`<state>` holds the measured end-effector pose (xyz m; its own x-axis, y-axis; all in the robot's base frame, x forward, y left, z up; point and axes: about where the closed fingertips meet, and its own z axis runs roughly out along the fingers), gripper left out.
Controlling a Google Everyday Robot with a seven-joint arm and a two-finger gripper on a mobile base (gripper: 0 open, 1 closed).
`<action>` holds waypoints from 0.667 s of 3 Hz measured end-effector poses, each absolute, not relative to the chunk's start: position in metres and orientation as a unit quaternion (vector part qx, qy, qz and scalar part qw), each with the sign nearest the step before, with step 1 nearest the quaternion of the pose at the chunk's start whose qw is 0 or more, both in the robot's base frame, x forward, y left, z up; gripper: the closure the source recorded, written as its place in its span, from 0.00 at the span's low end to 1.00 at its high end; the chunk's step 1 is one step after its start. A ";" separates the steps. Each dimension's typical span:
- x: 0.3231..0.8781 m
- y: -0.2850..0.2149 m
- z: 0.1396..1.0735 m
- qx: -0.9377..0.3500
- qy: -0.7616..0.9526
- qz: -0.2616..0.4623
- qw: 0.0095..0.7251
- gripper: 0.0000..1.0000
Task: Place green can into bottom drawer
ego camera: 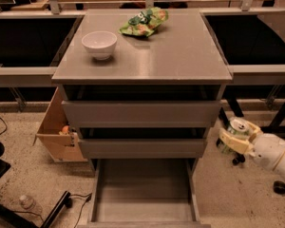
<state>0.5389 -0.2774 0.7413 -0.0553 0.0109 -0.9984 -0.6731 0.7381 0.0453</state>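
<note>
The green can (239, 126) is held upright, silver top up, clamped between the fingers of the gripper (232, 141). It is kept to the right of the cabinet (180, 56), above floor level and apart from the bottom drawer (142, 189). That drawer is pulled out toward the near side, presumably to receive the can, and nothing is seen in it. The white bowl (99, 42) on top also appears empty.

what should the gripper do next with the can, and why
Probably carry the gripper left, over the bottom drawer: it grips the green can out to the right of the cabinet, outside the drawer, which stands open and lower down.
</note>
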 end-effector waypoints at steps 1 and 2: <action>0.515 -0.263 0.674 -0.257 0.670 0.290 0.633 1.00; 0.512 -0.242 0.614 -0.274 0.673 0.306 0.616 1.00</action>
